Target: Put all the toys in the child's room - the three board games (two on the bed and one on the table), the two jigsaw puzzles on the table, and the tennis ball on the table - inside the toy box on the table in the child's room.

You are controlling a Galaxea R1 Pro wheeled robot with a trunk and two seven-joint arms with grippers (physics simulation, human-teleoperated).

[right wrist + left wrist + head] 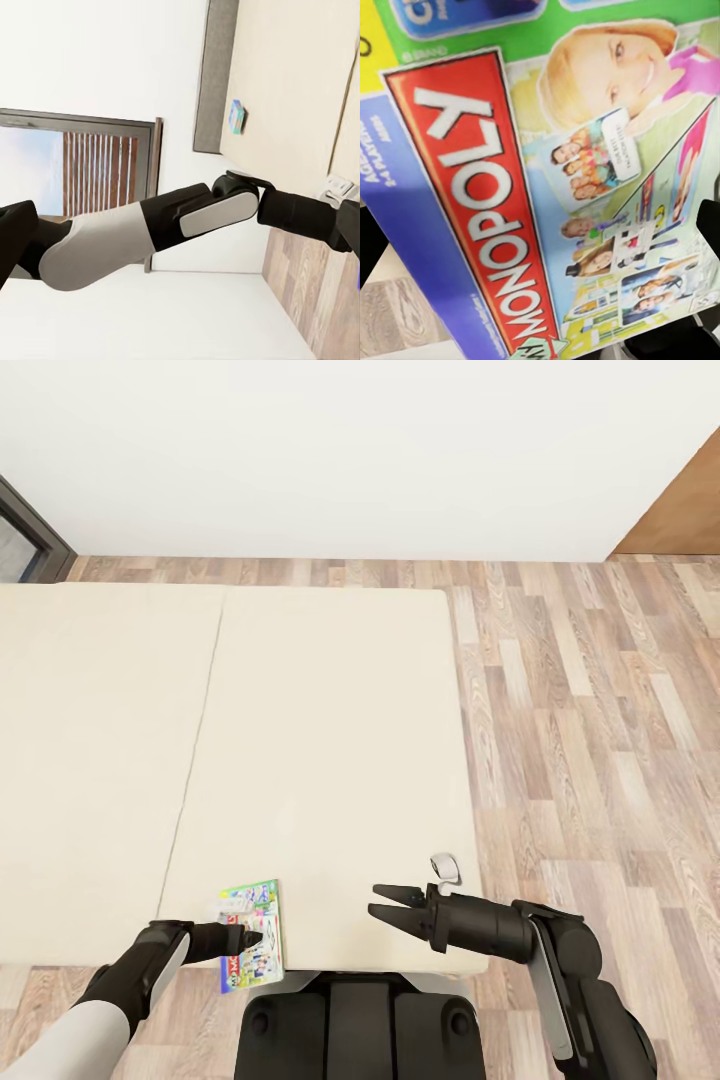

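Note:
A green Monopoly board game (252,933) lies flat at the near edge of the beige bed (330,740), its front end sticking out past the mattress. My left gripper (243,938) rests over it. In the left wrist view the printed lid (547,180) is very close, with dark fingers (709,223) showing wide apart at the sides. My right gripper (386,903) hovers open and empty above the bed's near right corner. A smaller blue board game (237,116) lies far off on the bed near the grey headboard (215,75).
Wood-plank floor (590,740) runs along the bed's right side and behind it up to a white wall (360,450). A dark-framed window (75,165) stands beyond the headboard. My left forearm (187,217) crosses the right wrist view.

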